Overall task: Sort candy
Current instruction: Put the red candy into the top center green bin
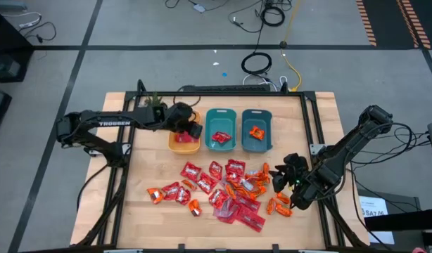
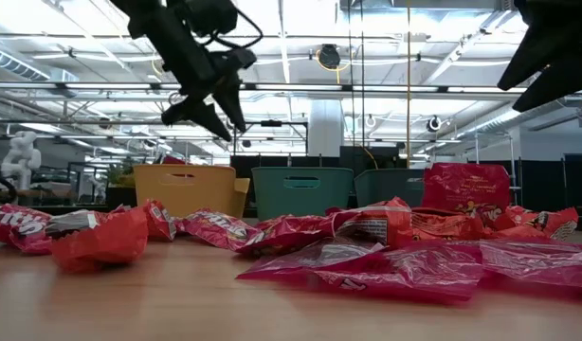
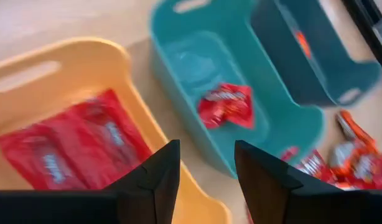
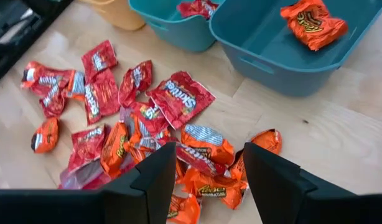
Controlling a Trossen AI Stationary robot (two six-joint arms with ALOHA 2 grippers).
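Sorting is sitting at an early stage. The yellow plastic bin (image 1: 183,143) is holding long flat red packets (image 3: 73,149); the middle teal plastic bin (image 1: 221,130) is holding one squarish red packet (image 3: 226,104); the far teal plastic bin (image 1: 257,129) is holding one small orange wrapped piece (image 4: 313,23).

The left gripper (image 1: 191,131) is hovering over the inner edge of the yellow bin, fingers parted and nothing between them, so I am judging it as released after a drop rather than carrying.

The right gripper (image 1: 288,173) is hanging above the right edge of the pile, fingers apart and empty, with orange pieces directly beneath it.

The bulk of the loose candy (image 1: 219,188) is lying mixed on the bare wooden tabletop (image 1: 138,211) in front of the bins: red squares, long pinkish packets and orange pieces overlapping one another. A few orange pieces (image 1: 279,206) are sitting apart at the pile's right.

Judgement: only a handful are sorted; nearly all the work is remaining.
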